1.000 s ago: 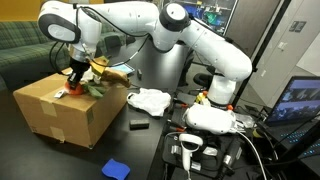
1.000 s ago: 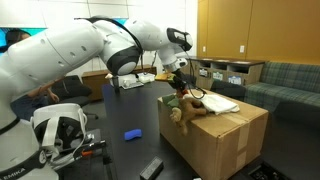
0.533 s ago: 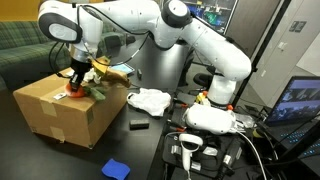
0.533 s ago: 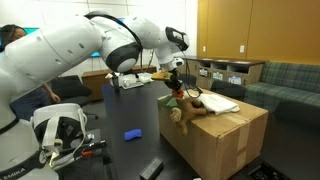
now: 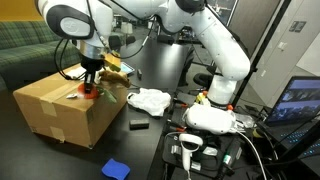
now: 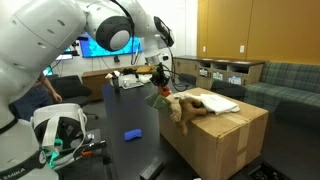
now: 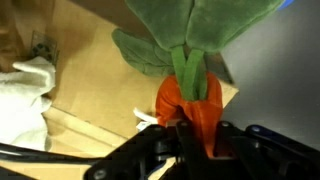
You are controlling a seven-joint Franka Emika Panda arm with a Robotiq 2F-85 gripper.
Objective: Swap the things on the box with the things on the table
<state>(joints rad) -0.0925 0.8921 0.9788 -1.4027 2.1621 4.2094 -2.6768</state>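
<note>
Gripper [image 7: 192, 135] fingers shut narrow on plush carrot [image 7: 190, 98], held at the cardboard box [image 5: 50, 110] top edge. We judge the soft body may slip out, or its leaves [image 7: 190, 30] snag the box if swung fast.

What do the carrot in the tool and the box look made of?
The carrot: apparently soft plush fabric, with a matte orange body and floppy, felt-like green leaves. The box: cardboard, matte brown, with flap edges showing in the wrist view.
</note>
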